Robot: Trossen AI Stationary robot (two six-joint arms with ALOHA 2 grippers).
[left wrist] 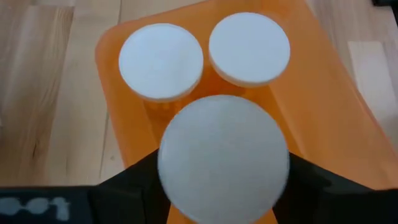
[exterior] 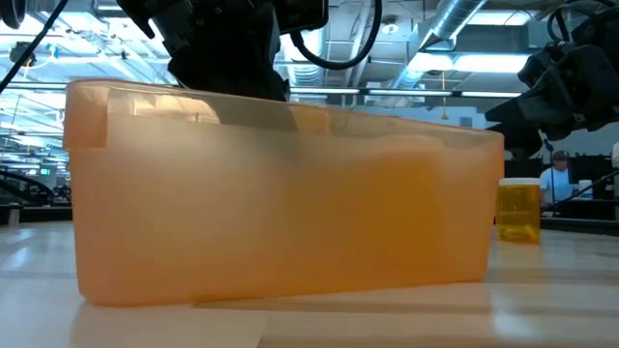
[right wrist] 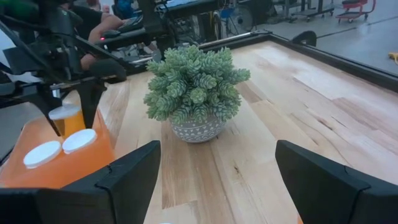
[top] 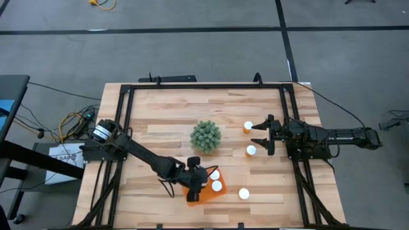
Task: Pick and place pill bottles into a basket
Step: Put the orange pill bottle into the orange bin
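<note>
The left gripper (top: 193,181) is over the basket (top: 206,195), w/ its fingers clamped on a pill bottle (left wrist: 222,158) by the sides. In the left wrist view the held bottle's white cap sits higher than the two other caps, so it looks about to be set down, not let go yet.

2 more bottles (top: 216,179) stand in the basket already, caps up, side by side (left wrist: 203,55).

The right gripper (top: 261,135) waits near the table's right edge, fingers wide apart, nothing in them.

3 bottles are left on the wood: one (top: 248,126) just by the right gripper, one (top: 251,151) a bit nearer the front, one (top: 243,193) close to the basket's right side. The green plant (top: 206,135) sits mid-table.

So approx half done: 2 in, 1 going in, 3 to go.

No brand or words can be read on the caps or bottles; a bottle (exterior: 518,209) in the low view shows no label facing the camera.
</note>
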